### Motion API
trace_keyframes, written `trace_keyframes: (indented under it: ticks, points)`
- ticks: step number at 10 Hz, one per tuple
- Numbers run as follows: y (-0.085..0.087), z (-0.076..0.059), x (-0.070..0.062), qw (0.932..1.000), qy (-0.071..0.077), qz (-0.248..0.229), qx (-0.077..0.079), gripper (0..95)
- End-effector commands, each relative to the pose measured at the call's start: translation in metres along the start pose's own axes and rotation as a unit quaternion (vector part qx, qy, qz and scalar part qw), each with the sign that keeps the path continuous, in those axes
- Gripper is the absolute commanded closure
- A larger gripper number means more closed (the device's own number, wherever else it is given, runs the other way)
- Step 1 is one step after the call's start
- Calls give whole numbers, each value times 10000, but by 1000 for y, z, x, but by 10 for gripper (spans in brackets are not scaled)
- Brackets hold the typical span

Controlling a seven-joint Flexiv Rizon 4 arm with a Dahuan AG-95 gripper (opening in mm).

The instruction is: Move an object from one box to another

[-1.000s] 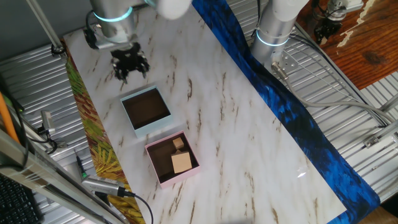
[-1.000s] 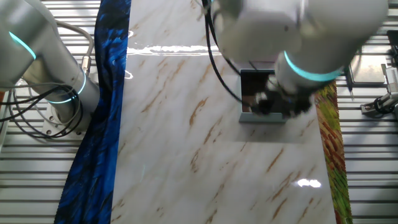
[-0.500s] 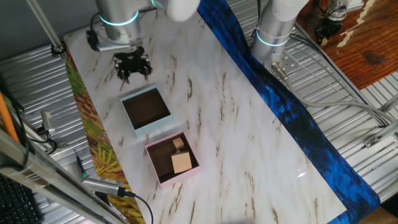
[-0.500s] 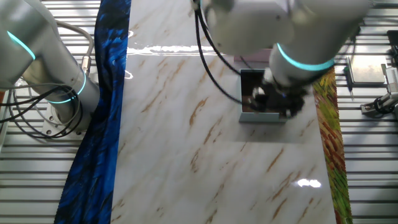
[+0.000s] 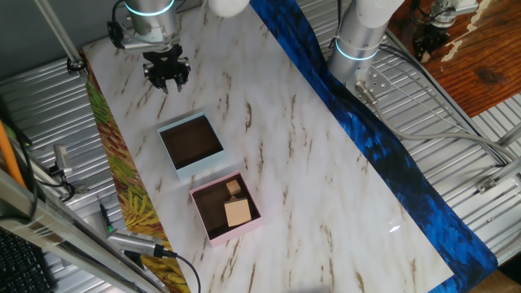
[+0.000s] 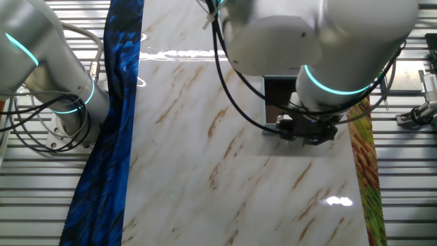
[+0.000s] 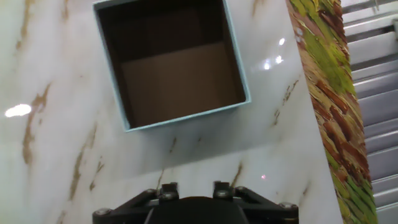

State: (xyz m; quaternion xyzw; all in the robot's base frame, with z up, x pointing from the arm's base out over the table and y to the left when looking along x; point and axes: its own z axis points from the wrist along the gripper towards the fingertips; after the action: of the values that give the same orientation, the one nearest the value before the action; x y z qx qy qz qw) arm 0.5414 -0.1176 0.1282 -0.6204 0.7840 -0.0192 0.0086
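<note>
A marble table carries a blue box, its brown inside bare, and just below it a pink box holding two wooden blocks. The gripper hangs above the tabletop beyond the blue box, apart from it; its fingers are partly open. A blue cloth lines the far edge.

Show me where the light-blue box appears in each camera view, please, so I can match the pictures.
One fixed view: the light-blue box sits left of centre, just above the pink box.
The other fixed view: only a part of it shows, upper right, behind the arm.
Hand view: it fills the upper middle, empty.
Shared landmark: the green-yellow patterned strip along the table edge nearest the box.
</note>
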Motion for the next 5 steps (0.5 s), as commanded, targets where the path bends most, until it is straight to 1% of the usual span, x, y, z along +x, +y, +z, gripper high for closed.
trace_keyframes:
  ticks: [1,3,5]
  points:
    - [-1,1,0,9998,94,154,3,950]
    - [-1,1,0,9992,90,377,-2,950]
    - [-1,1,0,9991,94,414,-3,950]
